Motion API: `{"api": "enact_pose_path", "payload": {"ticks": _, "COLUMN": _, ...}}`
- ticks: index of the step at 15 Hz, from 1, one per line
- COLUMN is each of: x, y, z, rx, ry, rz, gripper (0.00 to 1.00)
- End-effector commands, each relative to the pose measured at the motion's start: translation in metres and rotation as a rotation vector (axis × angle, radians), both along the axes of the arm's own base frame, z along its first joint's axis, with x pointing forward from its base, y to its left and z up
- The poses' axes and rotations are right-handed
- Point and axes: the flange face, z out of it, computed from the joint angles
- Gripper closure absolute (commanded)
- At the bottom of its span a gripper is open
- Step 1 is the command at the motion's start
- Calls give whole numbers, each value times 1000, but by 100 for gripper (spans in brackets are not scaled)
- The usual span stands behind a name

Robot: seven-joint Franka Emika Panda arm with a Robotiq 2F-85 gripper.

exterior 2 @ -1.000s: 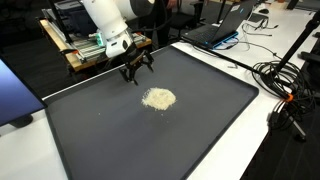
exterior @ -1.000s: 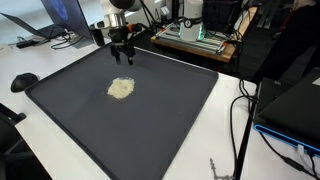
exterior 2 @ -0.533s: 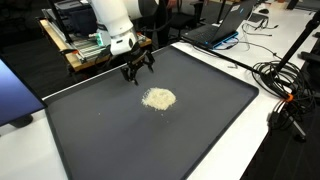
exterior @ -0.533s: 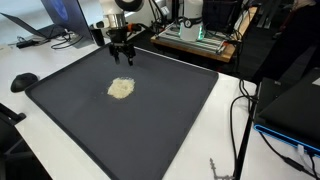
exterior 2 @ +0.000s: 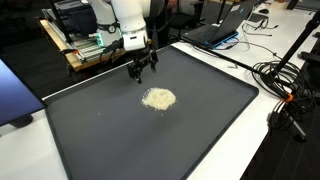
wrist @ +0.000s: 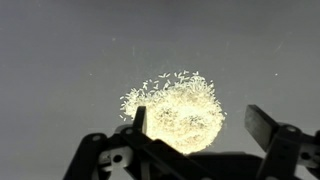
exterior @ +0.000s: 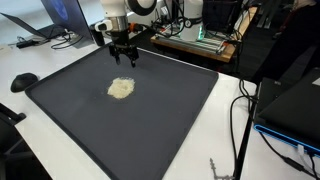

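A small pale heap of rice-like grains [exterior: 121, 88] [exterior 2: 158, 98] lies on a large dark mat [exterior: 150, 120] [exterior 2: 120, 140]. My gripper [exterior: 124, 58] [exterior 2: 143, 73] hangs above the mat a short way behind the heap, pointing down, open and holding nothing. In the wrist view the grain heap [wrist: 175, 108] fills the middle, spread in a rough disc, and my gripper [wrist: 200, 128] frames its near edge, with one dark fingertip [wrist: 139, 120] to the left and the other to the right.
White table surface [exterior: 30, 65] borders the mat. A wooden rack with electronics [exterior: 195, 38] [exterior 2: 85, 45] stands behind the arm. Laptops [exterior 2: 222, 28], cables [exterior 2: 280, 80] and a black round object [exterior: 23, 81] lie around the mat's edges.
The arm has shifted slightly along the back of the mat, closer to the heap's side. The jaws stay open; the grains have not moved.
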Motion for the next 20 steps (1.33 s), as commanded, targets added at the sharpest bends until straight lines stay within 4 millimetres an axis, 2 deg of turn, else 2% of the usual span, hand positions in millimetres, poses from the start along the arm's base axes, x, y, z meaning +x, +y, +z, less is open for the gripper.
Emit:
{"api": "enact_pose_path", "payload": {"ticks": 1, "x": 6, "y": 7, "z": 8, "rx": -71, "ry": 28, "rz": 9, "gripper": 0}}
{"api": "enact_pose_path", "payload": {"ticks": 9, "x": 17, "y": 36, "z": 10, "rx": -150, "ry": 27, "rz": -1, "gripper": 0}}
{"api": "enact_pose_path", "payload": {"ticks": 17, "x": -13, "y": 60, "z": -3, "rx": -123, "ry": -126, "rz": -6, "gripper": 0}}
{"api": "enact_pose_path", "payload": {"ticks": 20, "x": -32, "y": 59, "z": -7, "rx": -123, "ry": -209, "rz": -32, "gripper": 0}}
